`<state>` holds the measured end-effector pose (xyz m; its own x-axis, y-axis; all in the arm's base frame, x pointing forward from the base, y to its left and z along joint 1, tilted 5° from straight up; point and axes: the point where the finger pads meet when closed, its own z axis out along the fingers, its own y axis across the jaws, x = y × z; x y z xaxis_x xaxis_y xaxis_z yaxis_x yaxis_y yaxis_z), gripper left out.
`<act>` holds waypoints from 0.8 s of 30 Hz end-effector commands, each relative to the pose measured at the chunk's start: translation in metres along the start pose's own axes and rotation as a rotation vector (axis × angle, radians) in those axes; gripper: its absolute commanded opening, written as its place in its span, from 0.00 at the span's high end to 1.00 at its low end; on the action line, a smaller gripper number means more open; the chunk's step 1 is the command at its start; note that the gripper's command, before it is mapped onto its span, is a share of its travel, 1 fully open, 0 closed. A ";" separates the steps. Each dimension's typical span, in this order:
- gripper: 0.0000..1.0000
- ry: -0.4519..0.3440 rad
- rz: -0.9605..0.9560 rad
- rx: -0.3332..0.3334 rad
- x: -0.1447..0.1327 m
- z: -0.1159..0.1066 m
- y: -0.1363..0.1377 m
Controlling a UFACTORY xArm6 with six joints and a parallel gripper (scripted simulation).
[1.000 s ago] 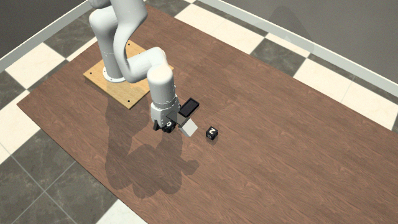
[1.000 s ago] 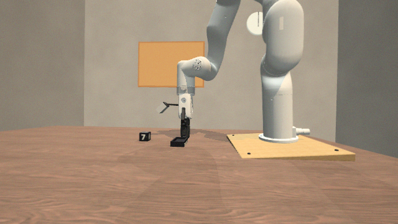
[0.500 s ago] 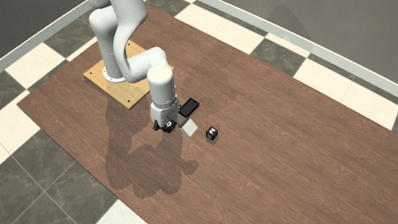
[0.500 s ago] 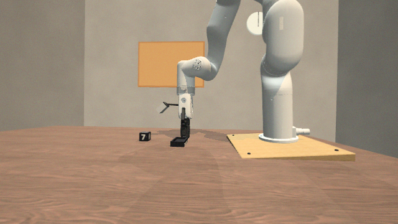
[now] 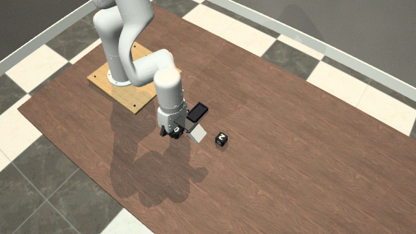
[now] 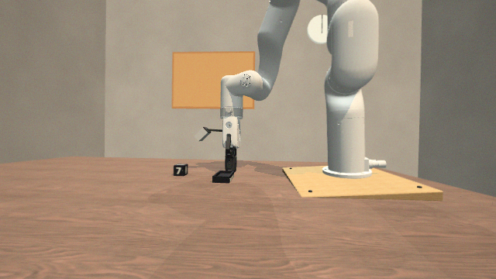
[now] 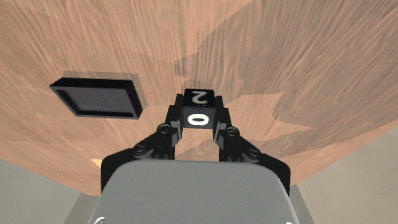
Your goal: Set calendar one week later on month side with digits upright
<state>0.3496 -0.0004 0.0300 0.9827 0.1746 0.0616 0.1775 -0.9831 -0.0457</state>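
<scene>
I had the end effector (image 5: pixel 172 133) (image 6: pixel 231 170) (image 7: pixel 198 104) part-open, gripping one cube (image 5: pixel 177 130) (image 7: pixel 198 119), apparently mid-reorientation; next, upright digits, then the tray (image 5: pixel 202 116) (image 6: pixel 222 180) (image 7: pixel 97 82).

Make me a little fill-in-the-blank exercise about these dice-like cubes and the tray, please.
Besides a 2, the wrist view shows a ____ on the cube between the jaws.
In the exterior view, the other cube shows the digit ____.
The number of cubes in the tray is ____.

Missing words: 0; 7; zero.
</scene>
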 end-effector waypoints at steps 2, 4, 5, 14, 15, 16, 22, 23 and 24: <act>0.67 0.003 0.000 -0.001 0.001 -0.001 0.000; 0.63 0.003 0.000 -0.001 0.001 -0.001 0.000; 0.63 0.003 0.000 -0.001 0.001 -0.001 0.000; 0.51 0.003 0.000 -0.001 0.001 -0.001 0.000; 0.51 0.003 0.000 -0.001 0.001 -0.001 0.000; 0.51 0.003 0.000 -0.001 0.001 -0.001 0.000; 0.51 0.003 0.000 -0.001 0.001 -0.001 0.000; 0.51 0.003 0.000 -0.001 0.001 -0.001 0.000; 0.51 0.003 0.000 -0.001 0.001 -0.001 0.000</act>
<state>0.3497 -0.0004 0.0300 0.9827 0.1746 0.0616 0.1775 -0.9831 -0.0457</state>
